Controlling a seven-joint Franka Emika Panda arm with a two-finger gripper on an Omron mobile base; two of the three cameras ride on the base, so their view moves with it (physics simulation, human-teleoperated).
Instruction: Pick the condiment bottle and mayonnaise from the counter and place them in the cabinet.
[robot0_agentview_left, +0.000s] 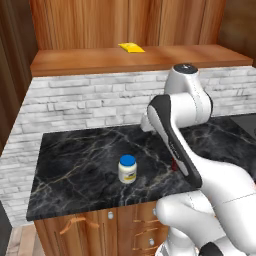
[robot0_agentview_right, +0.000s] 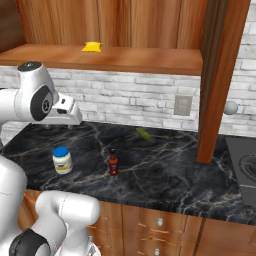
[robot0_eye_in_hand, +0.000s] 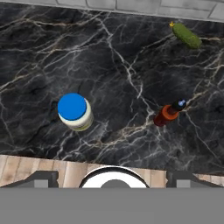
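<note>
I see the slim dark red condiment bottle with black cap (robot0_agentview_right: 113, 162) upright mid-bench, near the front edge; it looks light, rigid and tippy, so I'd grip its body low. The squat white mayonnaise jar with blue lid (robot0_agentview_right: 62, 160) stands well left on the black marble bench (robot0_agentview_right: 165, 170); smooth-sided, I'd grip below the lid. My jaws are spread wide, high above both.

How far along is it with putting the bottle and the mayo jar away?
Nothing done yet. The slim dark red condiment bottle and the squat white blue-lidded mayonnaise jar both stand on the black marble counter. The open gripper holds nothing. Both still need moving to the wooden cabinet shelf.
</note>
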